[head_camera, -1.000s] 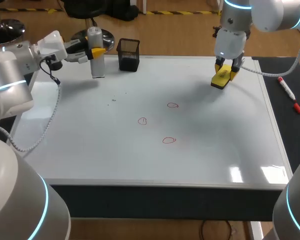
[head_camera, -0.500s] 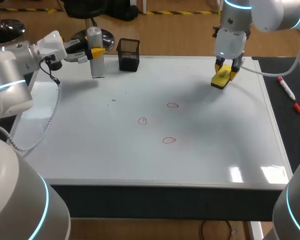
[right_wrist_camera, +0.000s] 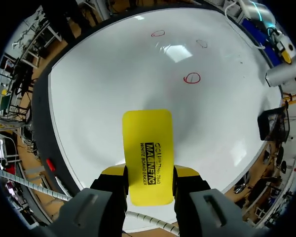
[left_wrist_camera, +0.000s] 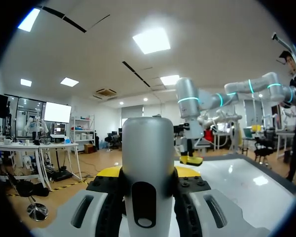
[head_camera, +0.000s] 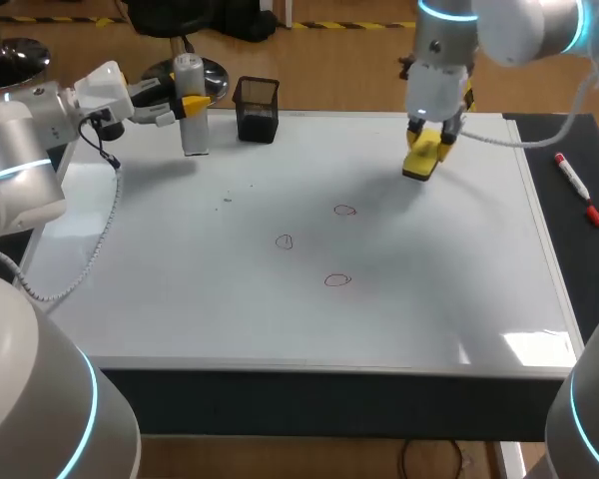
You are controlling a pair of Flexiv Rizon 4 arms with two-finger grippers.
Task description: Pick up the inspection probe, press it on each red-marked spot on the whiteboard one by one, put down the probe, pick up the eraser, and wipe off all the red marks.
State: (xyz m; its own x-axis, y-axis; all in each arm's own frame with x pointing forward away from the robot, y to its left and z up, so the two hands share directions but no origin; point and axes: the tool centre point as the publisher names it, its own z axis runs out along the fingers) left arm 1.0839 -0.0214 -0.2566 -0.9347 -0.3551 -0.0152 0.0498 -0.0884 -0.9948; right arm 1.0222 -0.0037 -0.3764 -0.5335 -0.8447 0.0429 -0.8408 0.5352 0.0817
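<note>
Hanging above the far right part of the whiteboard point(head_camera: 180, 299), the yellow eraser point(head_camera: 421, 160) is clamped between the fingers of the right gripper point(right_wrist_camera: 149, 174), which are closed onto its two long sides. In the right wrist view the block is seen to run out well ahead of the fingertips, with its labelled side turned toward the wrist. This hold is judged to suit wiping, since the free end can be laid on the board without the fingers touching the surface. Three red marks point(head_camera: 345, 211) are seen nearer the middle of the board. The closest lies ahead of the eraser and apart from it, so no wiping is judged to be done yet.

The inspection probe point(head_camera: 191, 120) is held upright at the far left corner of the board, beside a black holder point(head_camera: 257, 110). It is gripped from two sides by the left gripper point(left_wrist_camera: 148, 174), whose fingers are spread only as wide as the grey barrel between them. Whether its foot rests on the board cannot be told. It is judged to be parked there so that the marks are left free for the other arm.
</note>
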